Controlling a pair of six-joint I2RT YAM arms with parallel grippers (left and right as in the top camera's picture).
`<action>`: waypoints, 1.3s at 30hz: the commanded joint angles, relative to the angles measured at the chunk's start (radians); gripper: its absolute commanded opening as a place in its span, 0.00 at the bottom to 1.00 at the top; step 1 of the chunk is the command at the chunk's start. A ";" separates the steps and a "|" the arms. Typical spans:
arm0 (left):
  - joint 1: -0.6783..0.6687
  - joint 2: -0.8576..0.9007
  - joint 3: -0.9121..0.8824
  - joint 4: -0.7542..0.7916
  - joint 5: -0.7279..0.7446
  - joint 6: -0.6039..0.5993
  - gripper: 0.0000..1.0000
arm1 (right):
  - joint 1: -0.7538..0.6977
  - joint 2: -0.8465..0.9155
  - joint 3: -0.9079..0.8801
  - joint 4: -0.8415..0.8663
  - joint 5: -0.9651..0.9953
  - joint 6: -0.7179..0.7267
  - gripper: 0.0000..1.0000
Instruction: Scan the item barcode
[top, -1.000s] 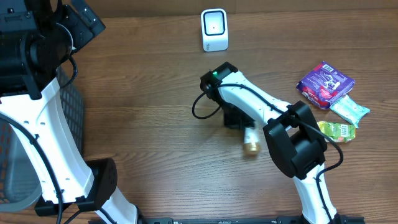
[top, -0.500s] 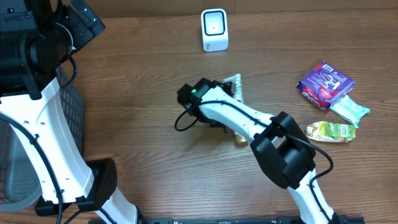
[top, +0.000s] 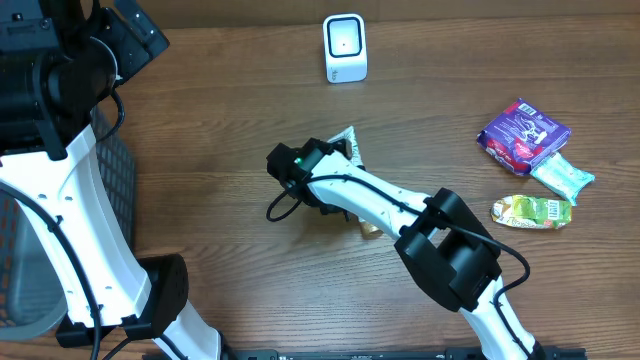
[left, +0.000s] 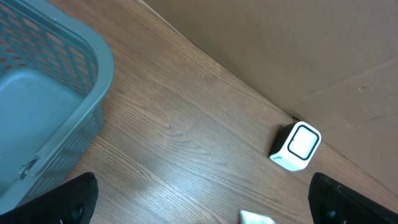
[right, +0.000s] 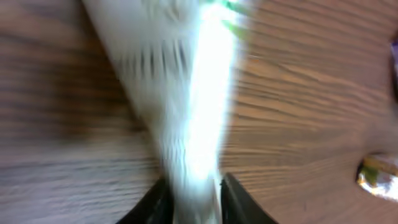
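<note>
The item is a long white and pale green packet (top: 346, 148), with a barcode-like row of dark lines showing blurred in the right wrist view (right: 186, 93). My right gripper (top: 322, 168) is shut on the packet, its two dark fingers pressed against the sides (right: 191, 202). The packet's upper tip points toward the white scanner (top: 345, 47), which stands at the back of the table, well apart from it. My left gripper (left: 205, 202) hangs wide open above the table with nothing between its fingers. In its view I see the scanner (left: 296, 146) and a corner of the packet (left: 255, 218).
A grey basket (left: 56, 93) stands at the table's left side (top: 112, 170). On the right lie a purple packet (top: 523, 135), a pale green packet (top: 562, 177) and a yellow-green packet (top: 531, 210).
My right arm has swung left across the table with the packet, and the packet's tip has come out on the scanner side. The left arm has not moved.
</note>
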 joint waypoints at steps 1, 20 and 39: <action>-0.003 -0.002 0.002 0.000 0.002 -0.008 1.00 | 0.030 0.000 -0.002 0.022 -0.093 -0.139 0.29; -0.003 -0.002 0.002 0.000 0.001 -0.009 1.00 | 0.114 -0.008 0.031 0.033 -0.205 -0.214 0.78; -0.003 -0.002 0.002 0.000 0.001 -0.008 1.00 | -0.420 -0.198 -0.014 0.069 -1.030 -0.261 0.83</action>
